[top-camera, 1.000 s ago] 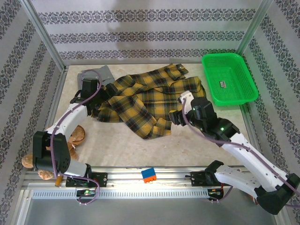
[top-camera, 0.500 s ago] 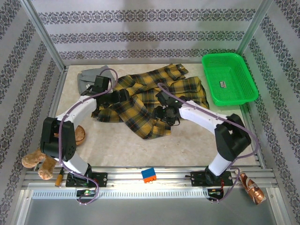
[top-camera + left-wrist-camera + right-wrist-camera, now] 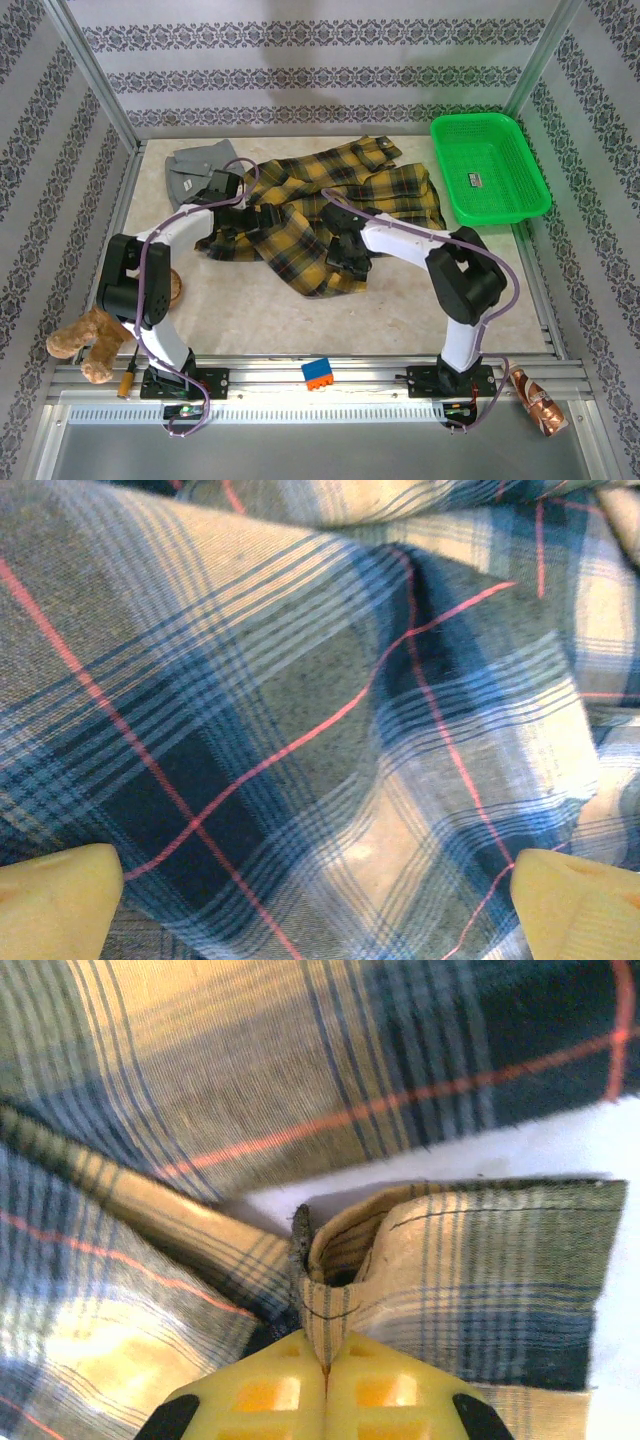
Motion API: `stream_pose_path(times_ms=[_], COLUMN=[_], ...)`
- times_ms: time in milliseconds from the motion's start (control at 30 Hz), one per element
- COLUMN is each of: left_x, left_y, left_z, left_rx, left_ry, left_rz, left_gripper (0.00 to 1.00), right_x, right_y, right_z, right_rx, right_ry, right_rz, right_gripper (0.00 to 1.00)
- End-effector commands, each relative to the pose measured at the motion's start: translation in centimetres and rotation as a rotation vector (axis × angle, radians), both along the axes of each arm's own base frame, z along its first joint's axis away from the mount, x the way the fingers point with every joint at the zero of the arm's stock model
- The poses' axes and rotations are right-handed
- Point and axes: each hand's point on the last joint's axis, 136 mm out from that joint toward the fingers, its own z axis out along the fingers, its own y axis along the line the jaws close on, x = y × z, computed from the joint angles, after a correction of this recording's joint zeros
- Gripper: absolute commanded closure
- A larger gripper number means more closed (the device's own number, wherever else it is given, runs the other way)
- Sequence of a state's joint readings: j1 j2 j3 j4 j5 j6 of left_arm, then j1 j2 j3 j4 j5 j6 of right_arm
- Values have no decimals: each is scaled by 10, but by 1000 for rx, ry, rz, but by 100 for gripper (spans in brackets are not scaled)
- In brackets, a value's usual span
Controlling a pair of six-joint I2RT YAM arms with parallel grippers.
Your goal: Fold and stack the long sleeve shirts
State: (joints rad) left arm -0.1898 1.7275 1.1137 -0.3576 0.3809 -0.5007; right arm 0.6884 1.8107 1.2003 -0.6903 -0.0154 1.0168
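The right gripper (image 3: 325,1365) pinches a thin raised fold of the plaid flannel (image 3: 310,205), which sprawls rumpled across the middle of the table (image 3: 400,310). The left gripper (image 3: 318,905) stands spread wide over the same woven cloth. The smooth grey shirt (image 3: 195,165) lies folded flat at the far left.

Both arms are built alike: the left arm (image 3: 175,228) and the right arm (image 3: 405,238) have glossy white shells over the long links and chunky black housings at the joints. A thin purplish-grey cable (image 3: 248,170) runs along each one. Their black bases (image 3: 188,384) are bolted at the near edge of the counter (image 3: 300,320). The left pincer (image 3: 320,910) has plain pale-yellow fingers (image 3: 58,898). The right pincer (image 3: 325,1365) has brighter yellow ones with square moulded pockets, and black behind them.
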Motion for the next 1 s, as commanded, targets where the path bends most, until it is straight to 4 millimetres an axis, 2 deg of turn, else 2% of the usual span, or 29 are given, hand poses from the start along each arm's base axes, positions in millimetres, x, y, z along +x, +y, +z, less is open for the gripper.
stream_pose_path(times_ms=[0,100,167,300,467,533,600,700,800,967], left_x=[-5,-9,-12,-19,-20,-20,-20,-20,-17,-16], left_y=[4,6,7,6,6,5,5,5,5,4], left_z=[-21,-34,-44,-60,-56,-52,-48,-40,-31,-26], left_rx=[22,13,8,-13,-23,-38,-47,-63,-84,-98], left_ry=[37,70,94,139,135,132,124,107,92,81], left_rz=[9,25,40,56,38,35,34,33,34,29], left_gripper=[0,0,0,0,0,0,0,0,0,0], right_x=[-33,-68,-94,-131,-181,-193,-199,-197,-185,-167], right_y=[-26,-35,-46,-49,-52,-50,-49,-50,-48,-56], right_z=[8,6,-4,-14,-18,-18,-14,3,26,37], right_rx=[-66,-45,-46,-2,33,57,80,98,148,176], right_ry=[-18,-11,14,56,99,84,64,29,-47,-104], right_rz=[-37,-61,-88,-88,-88,-103,-112,-110,-154,-250], right_gripper=[97,92,85,75,64,58,56,51,48,47])
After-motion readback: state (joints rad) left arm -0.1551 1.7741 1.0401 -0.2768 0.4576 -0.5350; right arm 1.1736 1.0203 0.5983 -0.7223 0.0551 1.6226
